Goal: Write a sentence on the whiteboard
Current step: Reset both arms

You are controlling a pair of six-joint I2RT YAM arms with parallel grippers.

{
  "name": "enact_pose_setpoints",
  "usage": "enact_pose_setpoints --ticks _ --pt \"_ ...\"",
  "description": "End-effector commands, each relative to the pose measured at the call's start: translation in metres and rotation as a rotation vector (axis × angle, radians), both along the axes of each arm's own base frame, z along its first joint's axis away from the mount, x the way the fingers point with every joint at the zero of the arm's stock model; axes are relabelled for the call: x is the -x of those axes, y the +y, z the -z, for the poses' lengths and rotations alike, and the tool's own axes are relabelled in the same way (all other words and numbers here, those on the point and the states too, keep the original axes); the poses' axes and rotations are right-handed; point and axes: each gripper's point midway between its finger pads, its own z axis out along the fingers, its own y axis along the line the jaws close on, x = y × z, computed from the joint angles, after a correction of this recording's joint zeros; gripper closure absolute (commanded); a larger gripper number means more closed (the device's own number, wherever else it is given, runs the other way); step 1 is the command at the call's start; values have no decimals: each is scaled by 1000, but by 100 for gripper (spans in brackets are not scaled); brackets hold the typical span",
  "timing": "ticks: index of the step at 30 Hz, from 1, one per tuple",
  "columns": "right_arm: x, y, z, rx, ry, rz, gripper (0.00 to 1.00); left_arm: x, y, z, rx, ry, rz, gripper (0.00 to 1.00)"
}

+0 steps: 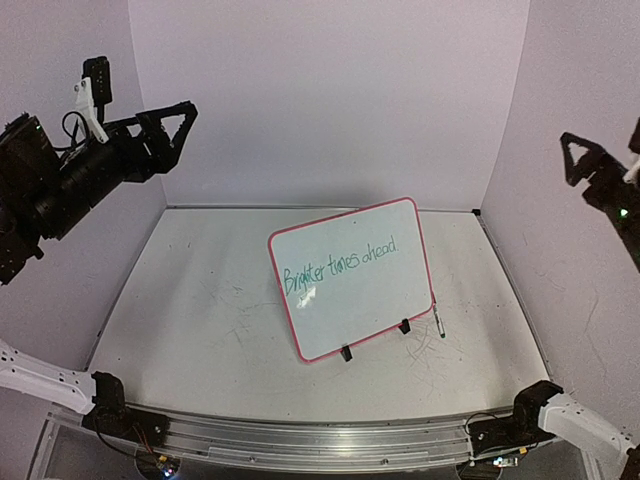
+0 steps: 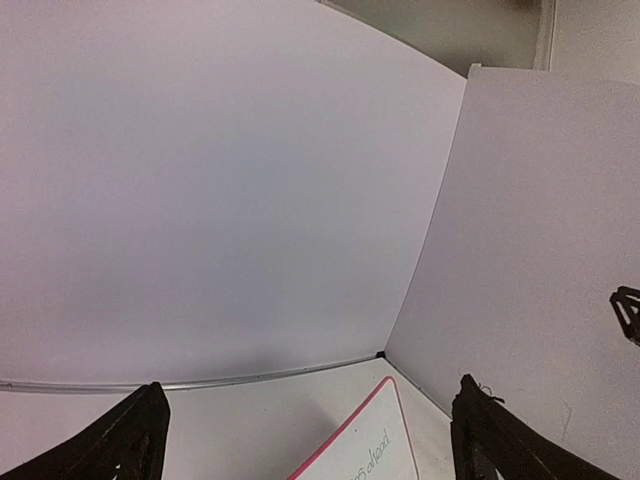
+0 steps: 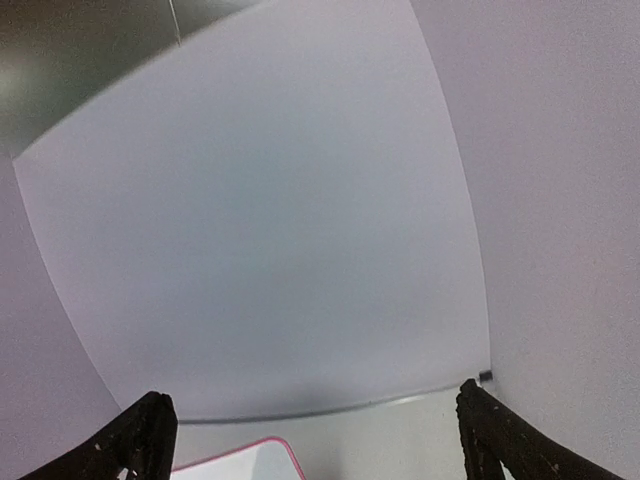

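The whiteboard (image 1: 352, 285) stands tilted on its two black feet in the middle of the table, red-pink frame all round. The sentence (image 1: 340, 265) runs across it in thin green cursive, "Brighter times ahead". My left gripper (image 1: 176, 135) is raised high at the far left, open and holding nothing. My right gripper (image 1: 602, 152) hangs high at the right edge, also open and holding nothing. In the left wrist view the whiteboard's corner (image 2: 360, 452) shows between the open fingers (image 2: 135, 440). The right wrist view catches only a corner of the whiteboard (image 3: 245, 462) between its fingers (image 3: 495, 435).
A marker pen (image 1: 439, 322) lies on the table just right of the board's right foot. White walls (image 1: 330, 90) close the table at the back and both sides. The arms' bases and a metal rail (image 1: 300, 435) run along the near edge.
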Motion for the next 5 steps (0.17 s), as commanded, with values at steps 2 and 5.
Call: enact_pose_setpoints --ticks 2,5 --pt "32 -11 -16 55 -33 27 2 3 19 -25 23 -39 -42 1" --pt "38 -15 -13 38 -40 34 2 4 24 -29 30 -45 -50 1"
